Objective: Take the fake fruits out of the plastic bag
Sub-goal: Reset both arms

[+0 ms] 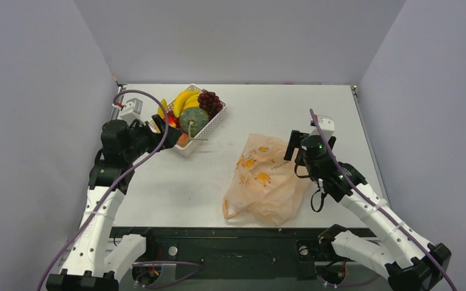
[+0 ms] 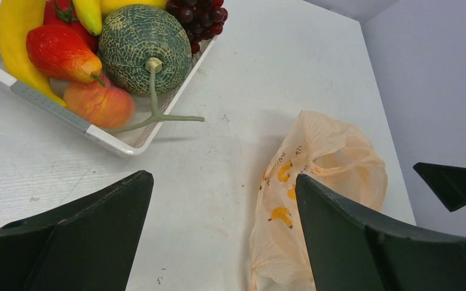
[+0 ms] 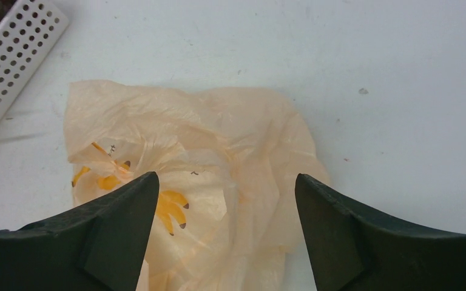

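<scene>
The plastic bag lies crumpled and flat on the table, pale orange with yellow prints. It also shows in the left wrist view and the right wrist view. No fruit shows inside it. The fake fruits sit in a white basket: bananas, grapes, a green stemmed melon. In the left wrist view I see the melon, a banana, a red fruit and grapes. My left gripper is open and empty, high up beside the basket. My right gripper is open and empty above the bag's right side.
An orange-pink peach lies at the basket's near corner. The basket rim is well below my left gripper. The basket's corner shows at the upper left of the right wrist view. Grey walls enclose the table on three sides.
</scene>
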`<state>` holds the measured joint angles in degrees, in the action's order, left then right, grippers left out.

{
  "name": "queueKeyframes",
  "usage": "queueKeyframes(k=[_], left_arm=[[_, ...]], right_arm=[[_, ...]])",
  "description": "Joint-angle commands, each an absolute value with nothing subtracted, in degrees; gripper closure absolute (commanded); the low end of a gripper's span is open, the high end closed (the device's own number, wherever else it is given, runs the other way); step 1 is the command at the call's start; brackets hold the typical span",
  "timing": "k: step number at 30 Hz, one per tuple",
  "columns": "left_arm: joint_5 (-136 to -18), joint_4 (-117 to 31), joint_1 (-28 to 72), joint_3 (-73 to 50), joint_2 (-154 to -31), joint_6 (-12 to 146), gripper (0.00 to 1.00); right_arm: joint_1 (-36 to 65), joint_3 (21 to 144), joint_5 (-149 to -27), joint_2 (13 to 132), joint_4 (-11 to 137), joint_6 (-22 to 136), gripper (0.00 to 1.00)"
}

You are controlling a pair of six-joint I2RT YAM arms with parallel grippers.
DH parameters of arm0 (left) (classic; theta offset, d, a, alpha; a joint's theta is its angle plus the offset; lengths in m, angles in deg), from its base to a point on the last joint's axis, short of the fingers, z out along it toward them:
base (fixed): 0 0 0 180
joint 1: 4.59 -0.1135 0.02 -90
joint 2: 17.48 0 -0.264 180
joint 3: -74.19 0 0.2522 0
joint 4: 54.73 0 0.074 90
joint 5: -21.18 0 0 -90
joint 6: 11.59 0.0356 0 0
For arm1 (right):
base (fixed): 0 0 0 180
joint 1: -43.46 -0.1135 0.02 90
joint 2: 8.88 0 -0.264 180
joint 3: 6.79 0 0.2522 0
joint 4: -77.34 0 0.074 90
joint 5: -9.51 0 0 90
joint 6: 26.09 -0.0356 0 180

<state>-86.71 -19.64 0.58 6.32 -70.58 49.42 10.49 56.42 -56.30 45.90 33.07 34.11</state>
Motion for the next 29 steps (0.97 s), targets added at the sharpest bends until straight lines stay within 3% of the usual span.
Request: queueKeyframes(k=[1,13,29], left_arm=[[-87.54,-15.36,0.58,0.98,-65.22,53.15,0.14],[-84.8,-16.45,0.67,-6.9,-57.82,53.44,0.12],[-83.66,-22.15,0.53,-4.47,-52.86,51.92,0.1]], right_arm=[[10.8,61.61,-55.58,39.55,27.58,36.19,0.2],[10.72,67.95,-47.56,19.5,19.94,39.05,0.04],[10.7,66.68,-45.82,11.95,17.43,36.15,0.01]])
